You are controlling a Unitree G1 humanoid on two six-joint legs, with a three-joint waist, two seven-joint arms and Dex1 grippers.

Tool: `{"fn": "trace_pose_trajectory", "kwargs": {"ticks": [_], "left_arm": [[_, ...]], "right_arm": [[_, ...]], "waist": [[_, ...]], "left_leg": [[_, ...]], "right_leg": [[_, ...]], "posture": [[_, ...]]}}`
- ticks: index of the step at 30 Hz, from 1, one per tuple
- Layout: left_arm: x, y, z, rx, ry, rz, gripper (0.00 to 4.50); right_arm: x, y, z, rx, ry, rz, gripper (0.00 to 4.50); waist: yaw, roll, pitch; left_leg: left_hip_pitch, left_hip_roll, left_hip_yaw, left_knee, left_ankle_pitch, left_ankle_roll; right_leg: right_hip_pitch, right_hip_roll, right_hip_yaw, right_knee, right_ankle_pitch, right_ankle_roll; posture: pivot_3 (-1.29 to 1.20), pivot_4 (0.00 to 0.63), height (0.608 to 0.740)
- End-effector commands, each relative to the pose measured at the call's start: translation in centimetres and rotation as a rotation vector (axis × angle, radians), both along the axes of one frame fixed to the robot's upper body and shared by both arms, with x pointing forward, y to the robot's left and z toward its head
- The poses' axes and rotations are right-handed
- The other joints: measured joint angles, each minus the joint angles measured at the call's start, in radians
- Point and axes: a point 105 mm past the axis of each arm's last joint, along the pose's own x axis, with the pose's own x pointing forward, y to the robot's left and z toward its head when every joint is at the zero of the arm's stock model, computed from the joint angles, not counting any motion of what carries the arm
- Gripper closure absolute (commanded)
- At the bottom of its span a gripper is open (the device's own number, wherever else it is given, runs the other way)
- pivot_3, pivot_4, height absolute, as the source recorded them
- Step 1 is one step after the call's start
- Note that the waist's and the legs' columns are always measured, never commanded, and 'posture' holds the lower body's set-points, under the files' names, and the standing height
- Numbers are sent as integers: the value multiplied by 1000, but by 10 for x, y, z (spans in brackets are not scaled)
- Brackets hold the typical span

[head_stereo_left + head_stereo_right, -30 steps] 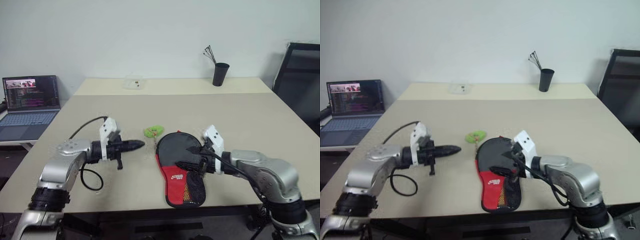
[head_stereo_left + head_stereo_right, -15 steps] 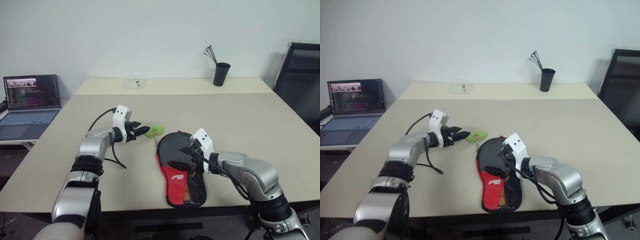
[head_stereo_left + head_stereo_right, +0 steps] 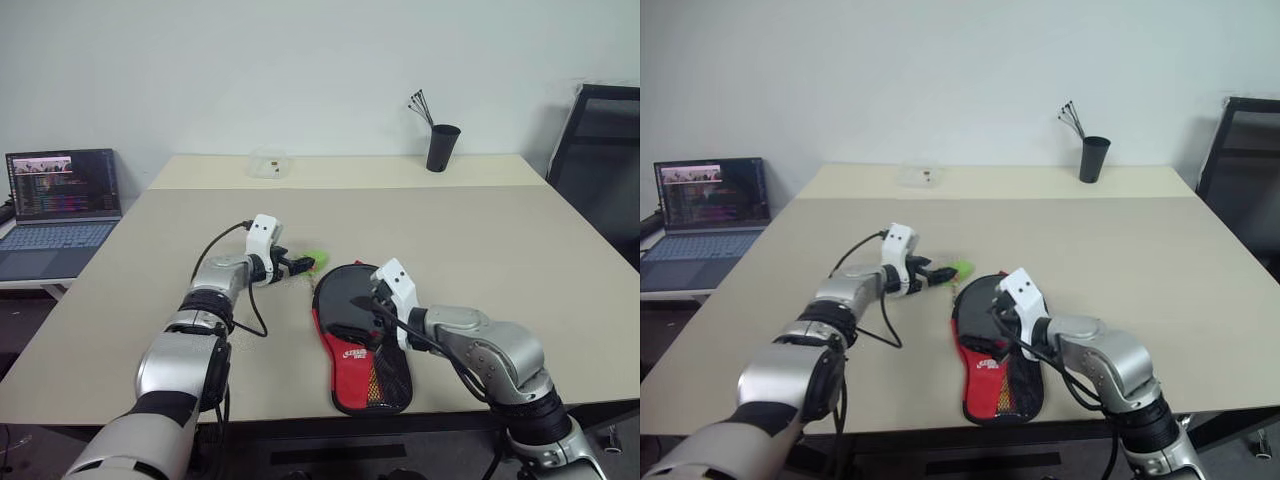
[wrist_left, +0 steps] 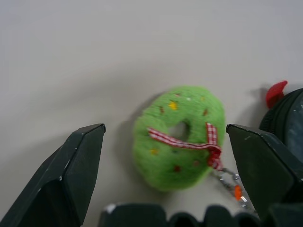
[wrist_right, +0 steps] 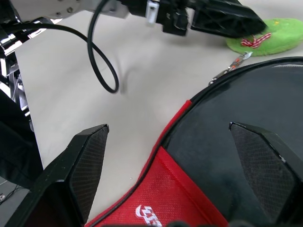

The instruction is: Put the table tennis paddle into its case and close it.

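Left hand, fingers apart, straddles green zipper tag beside case; should close squarely on tag before pulling along zip.

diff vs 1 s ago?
Left gripper went from shut, well short of the green tag, to open with its fingers either side of it; tag not yet gripped. Right gripper edged slightly left above the case, open throughout. Case, tag, cup and laptop unmoved.
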Motion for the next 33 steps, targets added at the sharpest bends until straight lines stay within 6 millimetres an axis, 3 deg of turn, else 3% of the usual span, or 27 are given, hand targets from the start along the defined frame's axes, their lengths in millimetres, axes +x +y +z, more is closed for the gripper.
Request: {"fn": "trace_pose_trajectory", "kwargs": {"ticks": [1, 7, 10, 16, 21, 25, 28, 33], "left_arm": [[5, -5, 12, -6, -10, 11, 38], [4, -11, 3, 16, 19, 16, 38], [3, -9, -3, 23, 31, 33, 635], [1, -9, -11, 28, 48, 35, 2812], [2, -4, -11, -15, 47, 75, 4466], [3, 0, -7, -60, 37, 98, 4486], [3, 1, -4, -78, 31, 89, 4486], [3, -4, 8, -28, -13, 5, 4486]], "right_arm": [[0, 3, 8, 23, -38, -3, 0], [-1, 4, 7, 26, -34, -11, 0], [-2, 3, 7, 25, -31, -20, 0], [1, 1, 7, 23, -34, -50, 0], [18, -1, 12, 28, -61, -108, 0], [37, -1, 0, -8, -52, -152, 0], [47, -4, -21, -80, -26, -175, 0], [51, -17, -50, -182, 13, -185, 0]], "waist": [[-1, 0, 0], [-1, 0, 0], [-1, 0, 0], [-1, 0, 0], [-3, 0, 0], [-5, 0, 0], [-4, 0, 0], [-5, -1, -1]], "left_leg": [[0, 0, 0, 0, 0, 0], [0, 0, 0, 0, 0, 0], [0, 0, 0, 0, 0, 0], [0, 0, 0, 0, 0, 0], [1, 0, 0, 0, 0, 0], [3, 0, 1, 1, 0, 0], [3, 0, 1, 1, 0, 0], [3, 0, 2, 1, 0, 0]], "right_leg": [[0, 0, 0, 0, 0, 0], [0, 0, 0, 1, 0, 0], [0, 0, 0, 1, 0, 0], [0, 0, 0, 1, 0, 0], [0, 0, 0, 3, 0, 0], [1, 0, 0, 3, 0, 0], [1, 0, 0, 3, 0, 0], [1, 1, 0, 3, 0, 0]], "posture": [[0, 150, 740], [0, 150, 740], [0, 150, 740], [0, 150, 740], [0, 150, 740], [0, 150, 740], [0, 150, 740], [0, 150, 740]]}}
